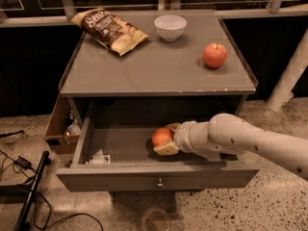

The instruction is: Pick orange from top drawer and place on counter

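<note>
The counter (144, 73) is the grey top that everything is placed against here. Pulled out from under its front edge is the top drawer (120, 177), wide and shallow, with its small round knob (160, 182) in the middle of the front panel, below the counter's centre line. The orange (161, 136) sits inside that drawer, below the counter's front edge and a little right of its middle, nearer the drawer's front than its back. The white arm (245, 141) comes in from beyond the counter's right side and reaches down into the drawer. Its gripper (165, 138) is at the orange, with one tan finger (168, 149) under the fruit's near side and the other against its far side. The jaws are closed only as far as the orange allows, pressing it between them. Whether the fruit rests on the drawer floor or is raised off it cannot be told. On the counter itself, a chip bag (108, 30) lies at the back left, a white bowl (170, 27) stands at the back just right of the middle, and a red apple (214, 55) with a stem sits near the right edge, well apart from the bowl. A white scrap (98, 158) lies in the drawer below the counter's front left corner. A cardboard box (58, 126) hangs beside the cabinet under the counter's left edge.
</note>
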Motion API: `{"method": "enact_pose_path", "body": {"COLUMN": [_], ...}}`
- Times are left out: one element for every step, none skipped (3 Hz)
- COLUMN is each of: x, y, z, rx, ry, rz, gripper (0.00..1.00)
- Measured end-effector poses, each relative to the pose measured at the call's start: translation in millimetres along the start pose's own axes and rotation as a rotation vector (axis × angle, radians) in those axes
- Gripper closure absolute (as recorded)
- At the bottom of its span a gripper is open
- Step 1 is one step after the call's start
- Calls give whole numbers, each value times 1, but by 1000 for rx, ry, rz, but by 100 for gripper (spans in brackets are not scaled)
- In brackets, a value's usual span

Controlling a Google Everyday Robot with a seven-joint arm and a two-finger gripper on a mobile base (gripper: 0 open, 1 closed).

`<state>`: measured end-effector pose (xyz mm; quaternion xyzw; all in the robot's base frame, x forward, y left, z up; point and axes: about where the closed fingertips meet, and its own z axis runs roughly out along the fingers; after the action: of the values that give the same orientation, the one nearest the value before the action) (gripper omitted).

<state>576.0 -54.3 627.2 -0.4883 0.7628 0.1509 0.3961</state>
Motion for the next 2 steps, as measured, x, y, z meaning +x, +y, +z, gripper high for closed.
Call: {"method": "enact_pose_path", "body": {"x": [-26, -65], "y": [12, 11], "z": [-27, -59], "rx": [-68, -134], "ry": [20, 13], "rz": [-43, -91], "gripper": [100, 100]}}
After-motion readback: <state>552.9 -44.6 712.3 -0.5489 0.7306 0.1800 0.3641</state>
